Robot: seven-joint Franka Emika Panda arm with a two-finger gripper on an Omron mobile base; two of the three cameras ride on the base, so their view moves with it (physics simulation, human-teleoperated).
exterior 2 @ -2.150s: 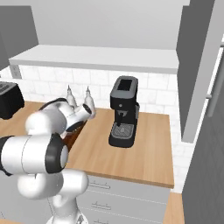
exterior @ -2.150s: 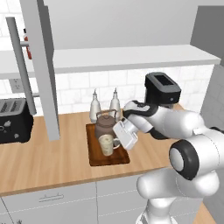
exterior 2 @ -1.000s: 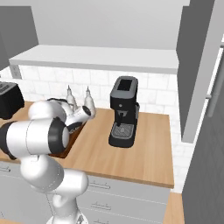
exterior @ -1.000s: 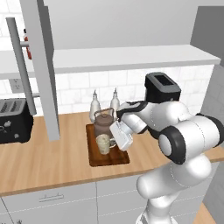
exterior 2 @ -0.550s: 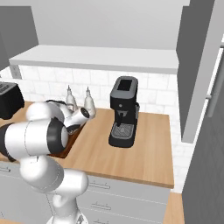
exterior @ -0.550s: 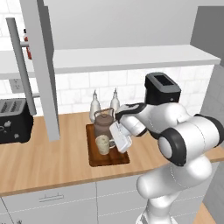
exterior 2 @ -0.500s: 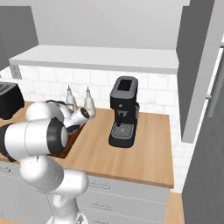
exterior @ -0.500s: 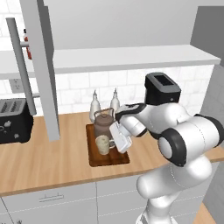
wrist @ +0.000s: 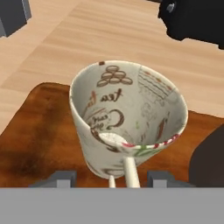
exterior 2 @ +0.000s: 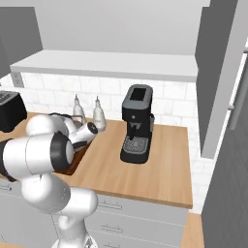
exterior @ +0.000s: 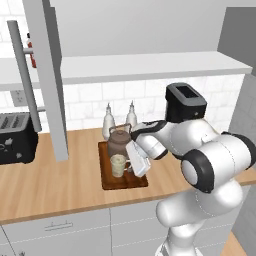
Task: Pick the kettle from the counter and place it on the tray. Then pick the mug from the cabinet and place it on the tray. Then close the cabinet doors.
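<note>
We see the mug [wrist: 127,120] on the tray [exterior: 107,182] near the kettle [exterior: 118,141]; our gripper [wrist: 109,179] fingers stand parted beside its handle.

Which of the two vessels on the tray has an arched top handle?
The brown kettle, at the tray's back end; the cream mug in front has none.

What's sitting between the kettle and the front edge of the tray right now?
The mug stands there, on the tray just in front of the kettle, as the left base view shows.
</note>
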